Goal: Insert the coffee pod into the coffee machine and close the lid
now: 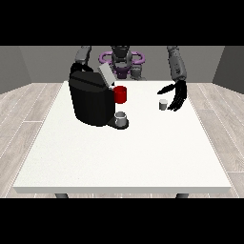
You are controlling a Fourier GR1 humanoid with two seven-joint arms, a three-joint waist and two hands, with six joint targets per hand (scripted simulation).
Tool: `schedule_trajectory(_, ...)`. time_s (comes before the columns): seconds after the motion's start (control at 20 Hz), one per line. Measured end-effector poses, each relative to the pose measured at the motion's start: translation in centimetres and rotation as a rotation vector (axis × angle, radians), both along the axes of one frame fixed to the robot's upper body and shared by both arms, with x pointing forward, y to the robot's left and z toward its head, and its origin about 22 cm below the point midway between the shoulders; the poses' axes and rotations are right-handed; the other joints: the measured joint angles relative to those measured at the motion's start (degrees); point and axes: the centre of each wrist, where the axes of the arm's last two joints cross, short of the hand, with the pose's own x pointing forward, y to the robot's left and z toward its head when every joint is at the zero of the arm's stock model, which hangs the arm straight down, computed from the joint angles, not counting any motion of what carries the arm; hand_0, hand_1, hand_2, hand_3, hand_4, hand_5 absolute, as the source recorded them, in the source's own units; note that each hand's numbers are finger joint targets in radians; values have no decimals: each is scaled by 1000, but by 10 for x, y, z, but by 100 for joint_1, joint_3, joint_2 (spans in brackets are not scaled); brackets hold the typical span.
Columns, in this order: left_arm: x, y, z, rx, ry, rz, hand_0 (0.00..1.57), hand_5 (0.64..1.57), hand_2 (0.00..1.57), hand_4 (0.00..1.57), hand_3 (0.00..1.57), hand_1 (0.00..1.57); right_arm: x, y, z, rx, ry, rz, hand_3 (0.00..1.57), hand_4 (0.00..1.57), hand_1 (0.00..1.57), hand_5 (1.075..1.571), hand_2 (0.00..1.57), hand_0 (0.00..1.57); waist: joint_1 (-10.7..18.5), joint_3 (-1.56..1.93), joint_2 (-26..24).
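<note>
A pale wood-plank floor and grey walls are surrounding a large white bench (pixel 124 157), behind which the dark humanoid robot is standing. On the bench, toward the view's left, a bulky black coffee machine (pixel 90 100) is sitting with its grey lid (pixel 106 75) tilted up and open; a red cylindrical holder (pixel 121 94) is showing at its front, and a small grey cup (pixel 121 117) is resting on the drip tray below.

The small pale-grey coffee pod (pixel 163 104) is standing upright on the bench, well apart from the machine, toward the view's right. The robot hand at the view's right (pixel 177 95) is hovering just beside the pod, its black fingers hanging spread and fairly straight, thumb held apart, holding nothing. The other arm is reaching down behind the machine, and its robot hand is only partly showing.

The step in hand appears to be the approach to the pod: nothing is grasped yet. The next move is likely calling for the fingers and thumb to be brought round the pod and closed on it, then lifted and carried across to the open machine, with the lid shut afterwards.
</note>
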Motion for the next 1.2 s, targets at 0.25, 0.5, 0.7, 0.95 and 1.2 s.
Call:
schedule_trajectory(0.25, 0, -1, -6, 94, 11, -14, 645, 1571, 788, 0, 527, 645, 5, -5, 6, 4, 9, -1, 0, 435, 0, 1571, 0, 0, -54, -1, 8)
schedule_trajectory(0.5, 2, -4, -13, 161, -33, -3, 686, 1571, 849, 288, 651, 686, 0, 0, 5, 11, 24, 19, 0, 515, 0, 1571, 0, 0, -147, -1, -24)
schedule_trajectory(0.7, 10, -13, -10, 189, -65, 1, 836, 1571, 974, 380, 748, 836, 3, 0, 0, 3, 31, -1, 0, 491, 0, 1571, 0, 0, -73, 0, -51)
schedule_trajectory(0.95, 13, -10, -8, 259, -107, 5, 899, 1571, 1011, 309, 776, 899, 7, 2, 8, 17, 6, 13, 0, 492, 0, 1571, 0, 0, -145, 3, 92)
schedule_trajectory(1.2, 15, -5, -5, 318, -112, -11, 1225, 1571, 1358, 473, 1305, 1225, 7, 8, 8, 35, -13, 11, 0, 535, 0, 1571, 0, 0, -162, 6, 191)
